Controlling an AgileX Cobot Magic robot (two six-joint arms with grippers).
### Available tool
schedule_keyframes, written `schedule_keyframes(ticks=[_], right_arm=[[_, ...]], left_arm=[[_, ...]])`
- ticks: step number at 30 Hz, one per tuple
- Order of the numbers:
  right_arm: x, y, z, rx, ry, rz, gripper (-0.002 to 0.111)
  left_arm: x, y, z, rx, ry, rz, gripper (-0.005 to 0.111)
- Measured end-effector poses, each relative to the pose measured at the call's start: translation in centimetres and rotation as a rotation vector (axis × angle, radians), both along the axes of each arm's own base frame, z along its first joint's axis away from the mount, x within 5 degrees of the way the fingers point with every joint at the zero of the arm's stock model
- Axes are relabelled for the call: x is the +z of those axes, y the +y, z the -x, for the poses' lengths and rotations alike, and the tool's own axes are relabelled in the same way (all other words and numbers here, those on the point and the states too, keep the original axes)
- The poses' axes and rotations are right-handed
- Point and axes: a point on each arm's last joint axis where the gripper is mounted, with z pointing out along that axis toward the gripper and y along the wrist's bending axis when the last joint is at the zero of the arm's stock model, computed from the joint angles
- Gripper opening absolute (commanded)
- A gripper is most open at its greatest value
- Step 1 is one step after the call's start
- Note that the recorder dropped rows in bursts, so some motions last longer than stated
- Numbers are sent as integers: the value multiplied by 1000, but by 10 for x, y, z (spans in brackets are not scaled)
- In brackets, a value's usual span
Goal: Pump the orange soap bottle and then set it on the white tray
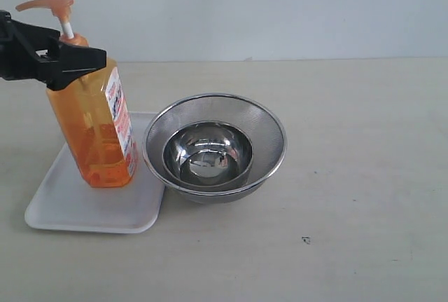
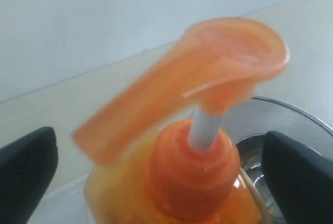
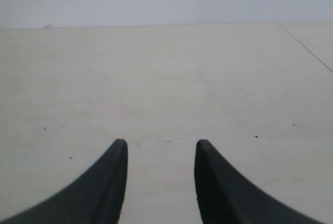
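Observation:
The orange soap bottle stands upright on the white tray at the left of the table, its label facing right. My left gripper sits at the bottle's shoulder, just below the pump head. Its fingers stand wide apart on either side of the bottle's neck, with a gap on each side, so it is open. My right gripper is partly closed over bare table with nothing between its fingers. It does not show in the exterior view.
A steel bowl sits inside a wire mesh strainer right beside the tray, its rim over the tray's right edge. Bare tabletop lies to the right. A pale wall runs behind.

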Motion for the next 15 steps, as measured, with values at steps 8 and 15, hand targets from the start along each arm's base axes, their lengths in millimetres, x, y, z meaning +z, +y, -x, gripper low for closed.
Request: schedule_keyframes(ticks=[8, 15], right_arm=[[0, 0, 0, 0, 0, 0, 38], [0, 0, 0, 0, 0, 0, 38]], left_arm=[[9, -2, 14, -31, 19, -31, 110], [29, -6, 50, -16, -30, -4, 110]])
